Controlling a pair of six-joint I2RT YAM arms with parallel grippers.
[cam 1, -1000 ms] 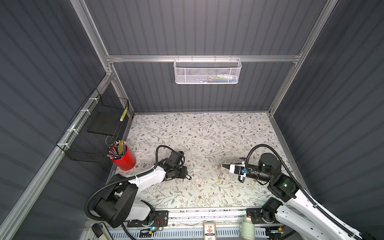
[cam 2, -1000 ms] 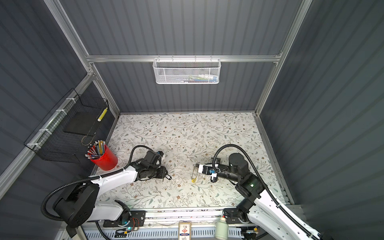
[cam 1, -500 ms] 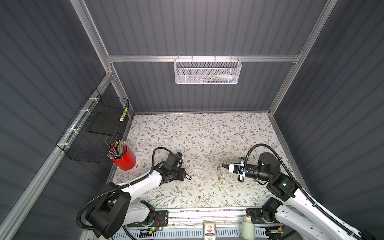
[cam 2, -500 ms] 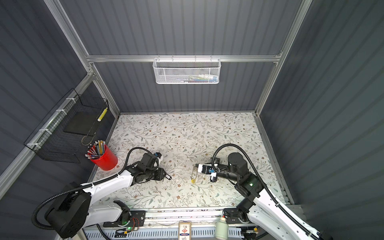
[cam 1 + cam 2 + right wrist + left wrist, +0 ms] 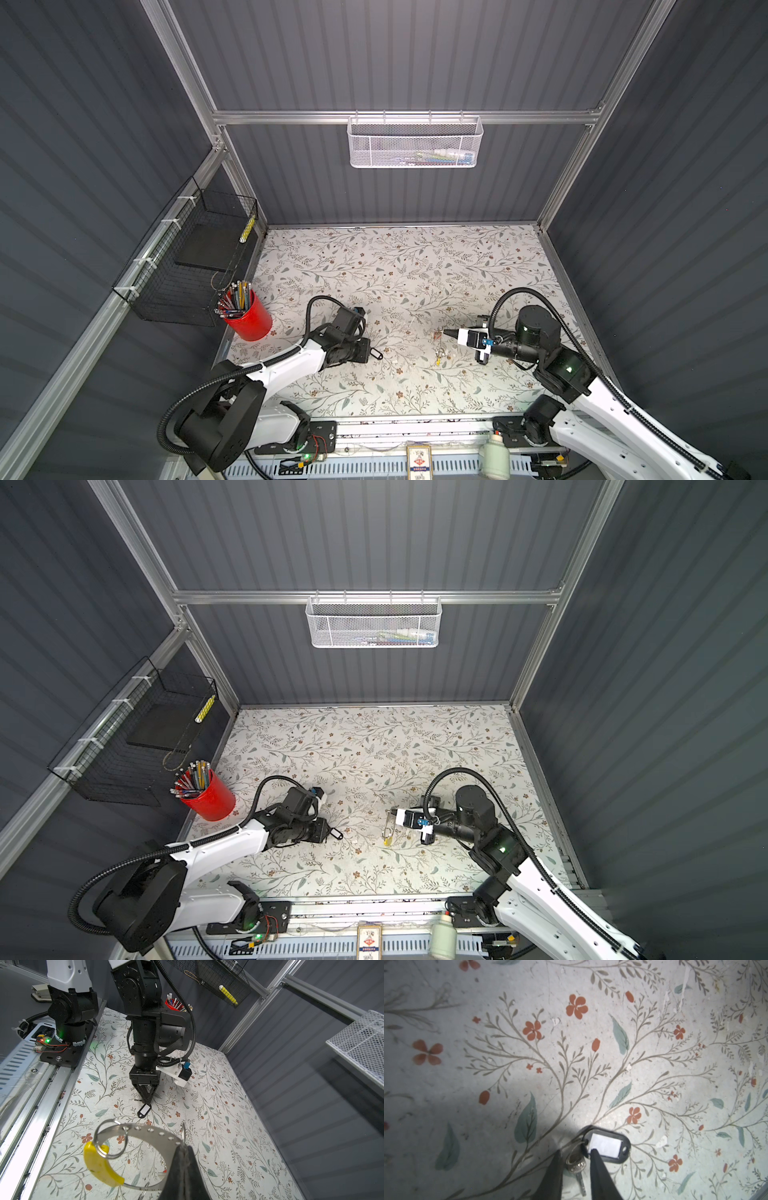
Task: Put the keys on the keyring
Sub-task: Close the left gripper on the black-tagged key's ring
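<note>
The black-tagged key [image 5: 576, 1164] lies flat on the floral tabletop, and its oval black tag with white insert [image 5: 607, 1146] is beside it. My left gripper [image 5: 574, 1152] points down over it, open, one finger [image 5: 554, 1167] on each side of the key's head with small gaps. In both top views the tag [image 5: 376, 354] [image 5: 336, 834] sticks out from under that gripper. My right gripper [image 5: 184, 1147] is shut on the keyring [image 5: 145, 1130], a flat metal hoop with a yellow segment [image 5: 99, 1165], held above the table right of centre [image 5: 388, 827]. The orange-red key cannot be made out.
A red cup of pencils [image 5: 248, 320] stands at the left edge. A black wire basket [image 5: 191, 257] hangs on the left wall and a white mesh basket [image 5: 413, 143] on the back wall. A metal rail [image 5: 415, 424] runs along the front edge.
The left arm's elbow has dropped and swung toward the front, while its gripper has stayed at the black-tagged key. The right arm and keyring have not moved.
</note>
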